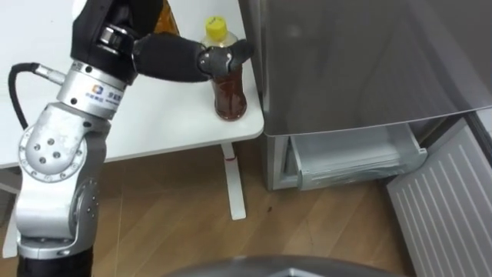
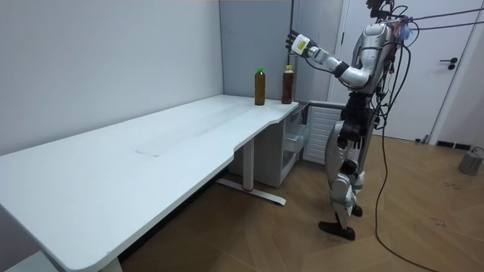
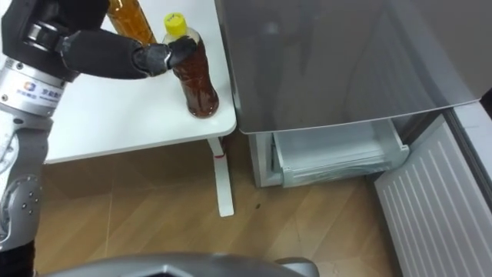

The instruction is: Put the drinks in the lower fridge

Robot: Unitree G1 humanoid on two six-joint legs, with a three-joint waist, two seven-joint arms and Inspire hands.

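Two drink bottles stand near the right corner of the white table (image 1: 154, 115). The yellow-capped bottle of brown drink (image 1: 231, 96) stands upright close to the table's edge beside the fridge. A second bottle of amber drink (image 3: 129, 19) stands behind it, partly hidden by my arm. My left hand (image 1: 181, 58) reaches across the table with its fingers stretched out, and its fingertips lie over the yellow-capped bottle's neck. In the room view the left hand (image 2: 293, 41) hangs a little above the two bottles (image 2: 287, 85). Whether it touches the bottle I cannot tell.
The grey fridge (image 1: 369, 61) stands right of the table. Its lower compartment is open, with a clear drawer (image 1: 354, 158) showing and the lower door (image 1: 446, 200) swung out to the right. I stand on wooden floor at the table's corner.
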